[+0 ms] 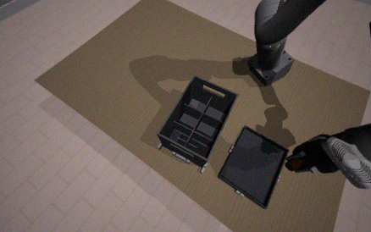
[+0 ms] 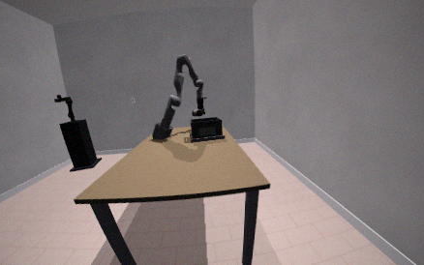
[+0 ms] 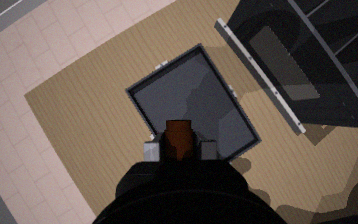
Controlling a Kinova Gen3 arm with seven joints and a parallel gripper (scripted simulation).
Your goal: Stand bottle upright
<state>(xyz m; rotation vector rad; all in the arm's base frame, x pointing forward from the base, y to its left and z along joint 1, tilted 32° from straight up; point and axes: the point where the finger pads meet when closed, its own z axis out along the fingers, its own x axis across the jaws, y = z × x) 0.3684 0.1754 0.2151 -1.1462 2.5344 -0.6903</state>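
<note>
My gripper (image 1: 298, 161) is shut on the brown bottle (image 1: 293, 162) and holds it in the air, high above the table, just off the right edge of the tray (image 1: 252, 165). In the wrist view the bottle (image 3: 179, 139) sits between my two fingers and points down over the near corner of the dark flat tray (image 3: 194, 106). The tray lies flat on the table and holds nothing. In the exterior view my gripper (image 2: 198, 111) hangs above the table near the crate (image 2: 206, 128).
A dark crate (image 1: 197, 119) with several divided compartments stands left of the tray; it also shows in the wrist view (image 3: 312, 60) at the upper right. The arm's base (image 1: 270, 68) is bolted behind the crate. A black pedestal (image 2: 77, 143) stands on the floor.
</note>
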